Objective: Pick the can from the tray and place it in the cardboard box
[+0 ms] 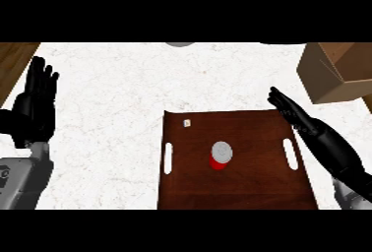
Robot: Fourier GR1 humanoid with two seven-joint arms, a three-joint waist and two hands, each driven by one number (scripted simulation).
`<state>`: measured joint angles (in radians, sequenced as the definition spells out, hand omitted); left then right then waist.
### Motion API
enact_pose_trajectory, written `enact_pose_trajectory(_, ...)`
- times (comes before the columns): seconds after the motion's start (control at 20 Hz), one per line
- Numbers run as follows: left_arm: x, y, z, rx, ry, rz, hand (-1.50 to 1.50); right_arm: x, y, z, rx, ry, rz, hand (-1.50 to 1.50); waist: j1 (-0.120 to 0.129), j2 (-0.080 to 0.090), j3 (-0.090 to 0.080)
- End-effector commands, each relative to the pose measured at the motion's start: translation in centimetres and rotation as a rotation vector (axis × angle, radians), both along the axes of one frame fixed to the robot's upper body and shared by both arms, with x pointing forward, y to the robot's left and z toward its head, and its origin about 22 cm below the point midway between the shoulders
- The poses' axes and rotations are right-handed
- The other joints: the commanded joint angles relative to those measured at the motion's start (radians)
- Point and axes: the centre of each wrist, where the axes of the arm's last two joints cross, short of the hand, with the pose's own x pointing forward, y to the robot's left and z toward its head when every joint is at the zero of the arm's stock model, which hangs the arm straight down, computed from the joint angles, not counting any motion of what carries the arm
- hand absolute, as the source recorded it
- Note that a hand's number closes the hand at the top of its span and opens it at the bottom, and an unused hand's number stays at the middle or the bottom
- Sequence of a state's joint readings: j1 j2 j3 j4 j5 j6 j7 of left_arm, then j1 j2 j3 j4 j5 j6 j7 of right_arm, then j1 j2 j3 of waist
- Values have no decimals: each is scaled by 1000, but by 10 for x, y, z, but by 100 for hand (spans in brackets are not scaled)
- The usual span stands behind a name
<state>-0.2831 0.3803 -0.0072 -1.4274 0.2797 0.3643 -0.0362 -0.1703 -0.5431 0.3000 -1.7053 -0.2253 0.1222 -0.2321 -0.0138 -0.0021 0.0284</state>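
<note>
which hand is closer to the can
The right hand, open at the tray's far right corner. The left hand rests open at the view's left edge, farther from the can.

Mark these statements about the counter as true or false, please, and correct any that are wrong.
1. The can stands on the tray. True.
2. The right hand is curled round the can. False: its fingers are straight and it is at the tray's right edge, apart from the can.
3. The cardboard box sits at the far right of the counter. True.
4. The left hand rests on the tray. False: it is open at the view's left edge, away from the tray.
5. The can is already in the box. False: it is on the tray.
</note>
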Motion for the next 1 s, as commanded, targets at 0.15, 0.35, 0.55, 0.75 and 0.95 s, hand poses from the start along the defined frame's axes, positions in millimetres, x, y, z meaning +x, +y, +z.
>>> enact_pose_trajectory(0.15,-22,16,-15,-4,164,-102,0,-13,4,-22,161,156,-422,-150,4,-5,-30)
enact_pose_trajectory(0.35,-38,14,-42,-86,280,-104,0,-17,-43,-18,128,-49,-921,-150,-75,-21,-34)
enact_pose_trajectory(0.55,-58,27,-41,-102,330,-173,0,-57,7,-28,155,-277,-943,-150,-12,-16,-30)
enact_pose_trajectory(0.75,-55,41,-19,-99,301,-215,0,-88,41,-6,51,-310,-859,-150,5,-5,-32)
enact_pose_trajectory(0.95,-59,30,-24,-88,302,-203,0,-101,29,-22,-294,-86,-808,-150,10,-4,-40)
